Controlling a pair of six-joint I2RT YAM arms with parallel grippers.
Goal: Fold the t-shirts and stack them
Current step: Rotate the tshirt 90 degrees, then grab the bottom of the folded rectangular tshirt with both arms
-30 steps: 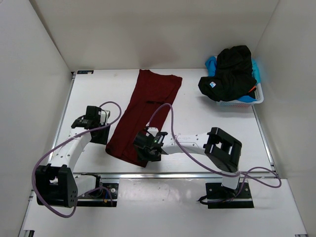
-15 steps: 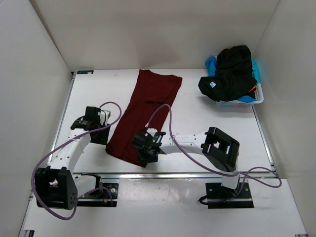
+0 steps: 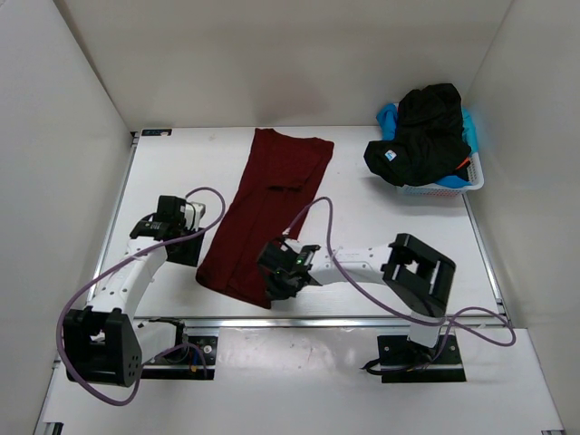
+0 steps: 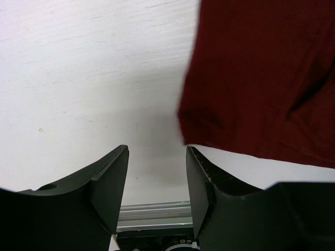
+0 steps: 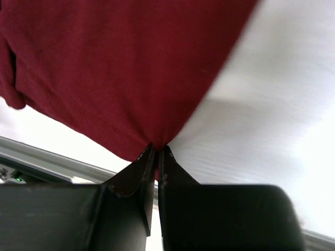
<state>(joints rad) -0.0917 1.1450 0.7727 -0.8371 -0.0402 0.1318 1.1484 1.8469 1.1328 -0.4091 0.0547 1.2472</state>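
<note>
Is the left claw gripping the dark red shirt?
No: the left gripper stands open with only table between its fingers, the dark red t-shirt lying off to one side.

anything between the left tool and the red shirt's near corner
Nothing visible does. Only bare table lies between the open left tool and the near corner of the dark red t-shirt, which lies flat just ahead of it.

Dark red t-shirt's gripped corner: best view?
Right wrist: right gripper shut on a hem corner of the dark red t-shirt, close up. Top external: whole shirt, gripper covers that corner. Left wrist: only the other corner.
</note>
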